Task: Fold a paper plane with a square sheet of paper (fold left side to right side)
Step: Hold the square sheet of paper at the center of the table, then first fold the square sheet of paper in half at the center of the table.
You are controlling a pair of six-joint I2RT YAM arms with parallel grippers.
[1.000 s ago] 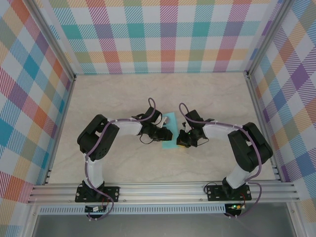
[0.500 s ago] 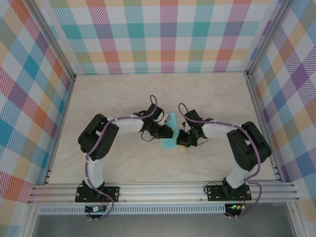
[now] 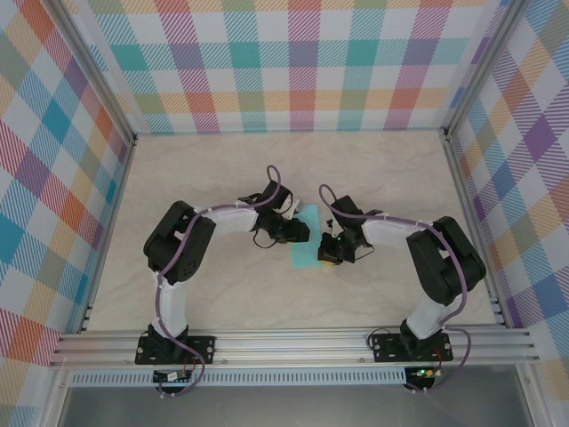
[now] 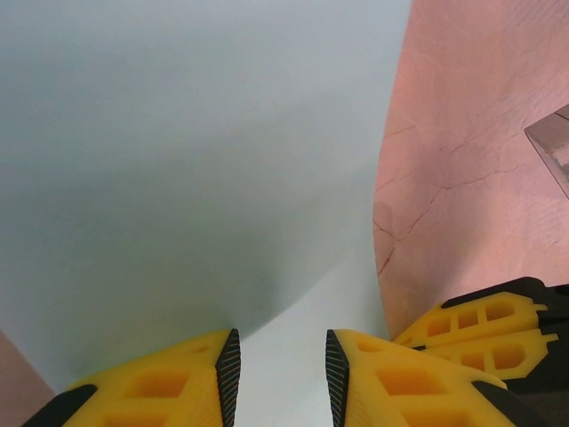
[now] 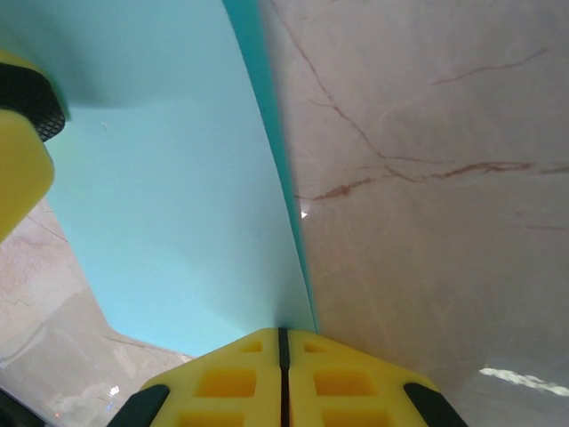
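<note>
Creeping a little toward the top of the overhead view during the last second, the left pincer [image 3: 300,233] is standing slightly wider, a narrow gap showing between its pads. The sheet of paper [image 3: 307,256] is curling up just beyond them rather than being pinched. Judging by that, the left flap is being released over the right side, with the crease not yet pressed. The right pincer [image 3: 330,251] is staying shut at centre frame, its tips touching the sheet's right edge on the bench [image 3: 400,178].
</note>
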